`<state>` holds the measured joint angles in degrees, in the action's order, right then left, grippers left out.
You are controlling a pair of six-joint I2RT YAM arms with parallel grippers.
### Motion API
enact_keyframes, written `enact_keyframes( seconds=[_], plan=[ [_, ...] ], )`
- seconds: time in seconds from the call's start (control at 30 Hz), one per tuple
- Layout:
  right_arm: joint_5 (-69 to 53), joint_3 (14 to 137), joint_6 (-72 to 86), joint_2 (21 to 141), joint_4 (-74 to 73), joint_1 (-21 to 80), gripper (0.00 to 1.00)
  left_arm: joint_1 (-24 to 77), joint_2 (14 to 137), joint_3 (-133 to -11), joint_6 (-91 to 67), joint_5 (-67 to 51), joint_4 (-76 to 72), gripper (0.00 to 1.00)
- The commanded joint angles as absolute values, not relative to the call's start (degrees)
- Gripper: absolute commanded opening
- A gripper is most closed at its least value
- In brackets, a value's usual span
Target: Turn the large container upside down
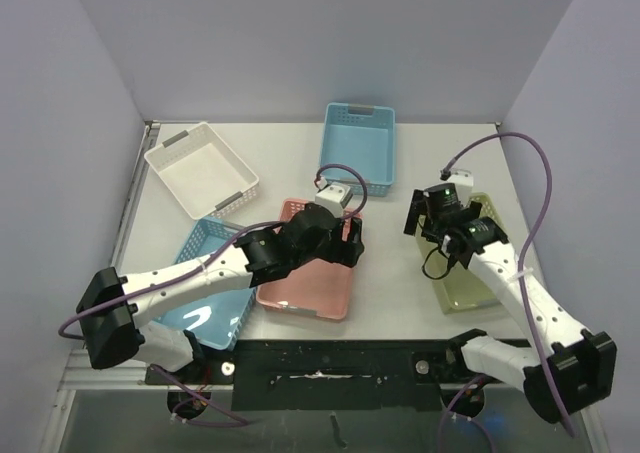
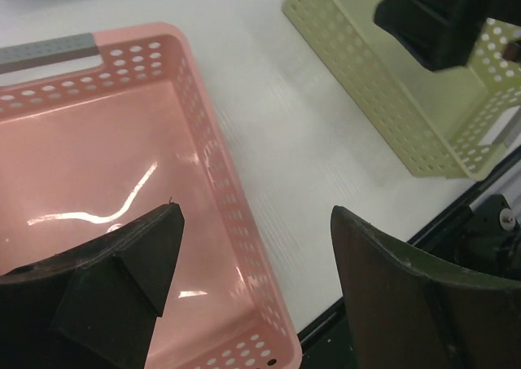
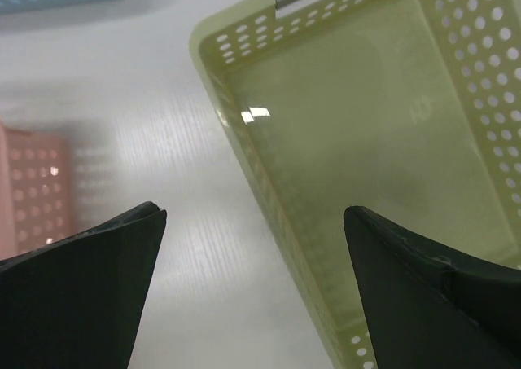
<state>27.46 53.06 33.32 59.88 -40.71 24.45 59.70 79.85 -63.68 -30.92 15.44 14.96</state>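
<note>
**A:** Top view?
**B:** The pink container [image 1: 305,291] sits open side up mid-counter [image 1: 395,273], toward the 6 o'clock edge. Its long axis runs roughly 12–6. The left arm reaches in from 7 o'clock, across the container. The left end effector [image 1: 352,243] is over the container's 3 o'clock rim. The right arm comes up from 5 o'clock, and the right end effector [image 1: 428,235] is at the 9 o'clock rim of the green basket [image 1: 470,288].

**A:** Left wrist?
**B:** The fingers [image 2: 122,279] are spread and grip nothing. They straddle the pink container's long wall, one over its floor and one over bare counter. There is a grey handle [image 2: 49,51] on the short rim at 11 o'clock.

**A:** Right wrist?
**B:** Also spread and empty, straddling the green basket's wall. The pink container's corner [image 3: 28,190] shows at 9 o'clock. There is a faint moulded mark on the green floor, too blurred to read.
</note>
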Motion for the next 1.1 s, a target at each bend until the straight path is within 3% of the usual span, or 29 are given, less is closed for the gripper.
enact_keyframes(
  seconds=[0.0, 0.07, 0.2, 0.43, 0.53, 0.8, 1.07],
  plan=[
    [16.4, 52.1, 27.5, 65.3, -40.1, 17.4, 0.99, 60.4, 79.1, -63.6, -32.2, 13.9, 8.8, 0.73],
    [16.0, 51.4, 27.4, 67.2, -40.2, 16.3, 0.98, 60.4, 79.0, -62.5, -32.1, 13.7, 7.7, 0.73],
    [12.6, 50.0, 25.9, 70.6, -39.1, 14.9, 0.81, 60.4, 80.7, -64.1, -30.6, 14.2, 9.7, 0.73],
    [11.3, 50.5, 24.5, 75.1, -39.2, 14.9, 0.33, 60.4, 81.1, -64.6, -30.4, 16.1, 10.2, 0.73],
    [11.9, 52.2, 23.9, 74.9, -40.4, 14.9, 0.03, 60.4, 80.2, -63.5, -30.5, 16.3, 9.8, 0.73],
    [5.4, 64.8, 27.7, 74.9, -44.0, 21.2, 0.0, 59.7, 77.5, -62.0, -30.4, 17.8, 9.1, 0.73],
    [-11.0, 67.2, 42.7, 72.9, -31.7, 23.3, 0.0, 50.8, 72.0, -63.4, -30.7, 12.8, 12.7, 0.73]
  ],
)
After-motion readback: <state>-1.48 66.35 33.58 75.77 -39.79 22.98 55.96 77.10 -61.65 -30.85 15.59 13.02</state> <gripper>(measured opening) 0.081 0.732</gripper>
